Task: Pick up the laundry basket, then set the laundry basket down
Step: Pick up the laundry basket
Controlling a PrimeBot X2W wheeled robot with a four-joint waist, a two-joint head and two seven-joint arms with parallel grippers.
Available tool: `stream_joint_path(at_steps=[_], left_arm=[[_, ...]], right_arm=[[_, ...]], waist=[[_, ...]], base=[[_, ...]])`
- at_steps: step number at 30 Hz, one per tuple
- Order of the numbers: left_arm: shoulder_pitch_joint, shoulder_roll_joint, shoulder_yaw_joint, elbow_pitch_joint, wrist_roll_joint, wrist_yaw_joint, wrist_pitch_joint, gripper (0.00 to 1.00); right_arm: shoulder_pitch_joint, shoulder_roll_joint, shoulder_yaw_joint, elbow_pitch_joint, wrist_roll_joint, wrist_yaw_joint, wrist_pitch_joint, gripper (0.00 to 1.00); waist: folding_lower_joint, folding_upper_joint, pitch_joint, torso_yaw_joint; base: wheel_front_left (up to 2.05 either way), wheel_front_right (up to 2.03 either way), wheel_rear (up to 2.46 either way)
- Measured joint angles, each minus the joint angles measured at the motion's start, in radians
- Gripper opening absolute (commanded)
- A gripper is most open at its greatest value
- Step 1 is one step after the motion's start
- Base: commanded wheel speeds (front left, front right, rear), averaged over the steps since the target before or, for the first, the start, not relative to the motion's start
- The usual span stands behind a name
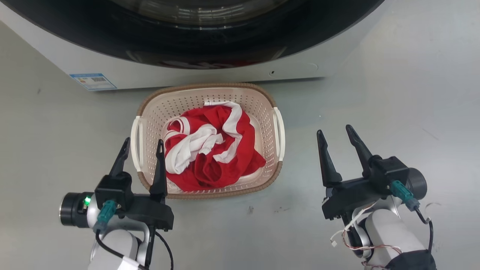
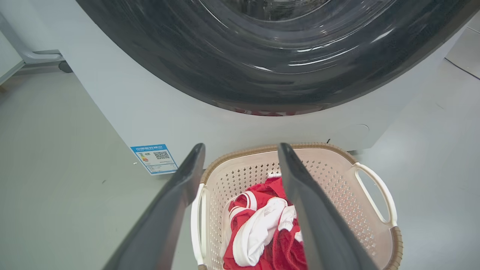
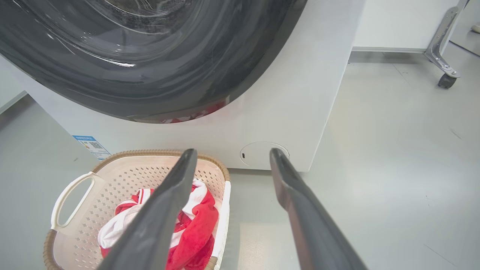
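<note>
The laundry basket [image 1: 258, 108] stands on the grey floor just in front of the washer, cream and perforated with a brown rim and white side handles, holding a crumpled red and white garment [image 1: 210, 150]. My left gripper [image 1: 143, 145] is open, its two fingers straddling the basket's left handle [image 1: 136, 142] from above. In the left wrist view the basket [image 2: 337, 176] lies between and right of my fingers [image 2: 176, 202]. My right gripper [image 1: 335, 134] is open over bare floor, to the right of the basket's right handle [image 1: 279, 131]. The right wrist view has the basket [image 3: 112, 176] at lower left.
The washer [image 1: 210, 71] with its dark round door [image 2: 270, 56] rises directly behind the basket, with a blue label [image 1: 92, 81] at its lower left. A wheeled metal leg [image 3: 444, 56] stands far right. Open grey floor [image 1: 393, 93] lies on both sides.
</note>
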Motion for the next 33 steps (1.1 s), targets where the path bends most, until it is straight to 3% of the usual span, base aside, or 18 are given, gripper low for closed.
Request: stream_joint_path(at_steps=[16,33], left_arm=[[-0.245,0.003,0.050,0.143,-0.031,0.000,0.019,1.00],[-0.385,-0.001,0.086,0.327,-0.052,0.000,0.017,1.00]], right_arm=[[-0.282,-0.003,0.034,0.152,0.007,0.006,-0.002,1.00],[-0.422,-0.006,0.171,0.281,0.135,-0.030,-0.002,1.00]], waist=[[-0.0001,0.0000,0.240,-0.002],[-0.0003,0.0000,0.407,0.019]], base=[[0.00,0.00,0.00],[0.00,0.00,0.00]])
